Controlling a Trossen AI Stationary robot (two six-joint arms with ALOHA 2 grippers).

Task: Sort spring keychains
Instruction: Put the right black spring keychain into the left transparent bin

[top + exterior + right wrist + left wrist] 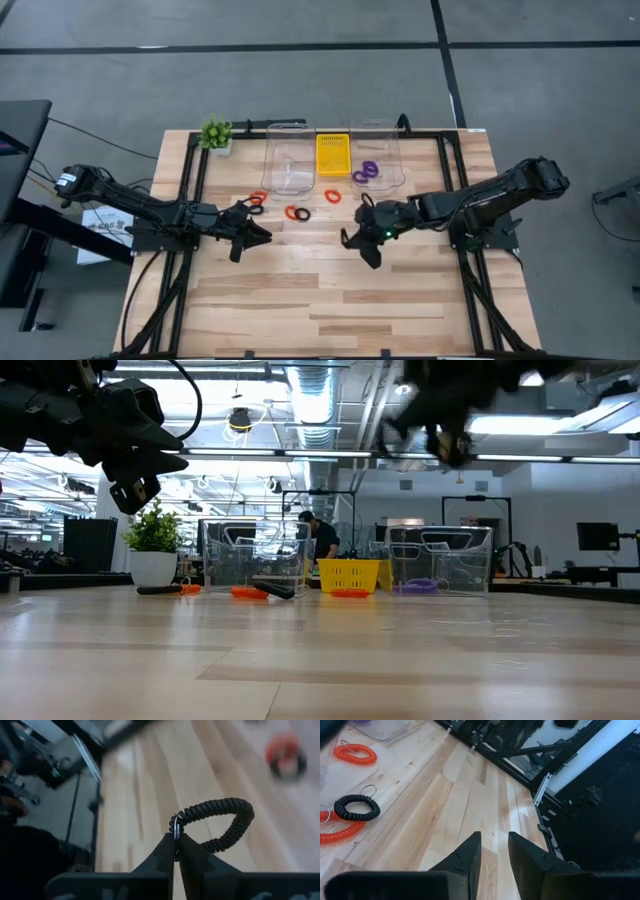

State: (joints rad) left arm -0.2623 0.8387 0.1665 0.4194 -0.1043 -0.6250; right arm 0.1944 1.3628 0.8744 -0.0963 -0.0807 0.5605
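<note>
The right gripper [176, 851] hangs above the middle of the table [330, 300], its jaws pinched tight on the metal ring of a black keychain [220, 825] whose coil dangles free ahead of the fingers. The left gripper [494, 851] hovers over the table's left-centre, its jaws slightly parted with nothing between them.

On the boards beyond the left gripper lie loose keychains: a red-orange and black pair [297, 213] touching each other near the centre, a single red-orange one [332, 196] just right of them, and another small cluster [255, 200] to the left, close to the left gripper. Two purple keychains [365, 172] sit inside the right clear container [392, 160] at the far side. The left clear container [272, 165] stands beside it, with a yellow tray [333, 155] between the two. A small green plant [216, 134] stands at the far left corner. In the low view, a person [322, 540] shows in the room behind the table.
</note>
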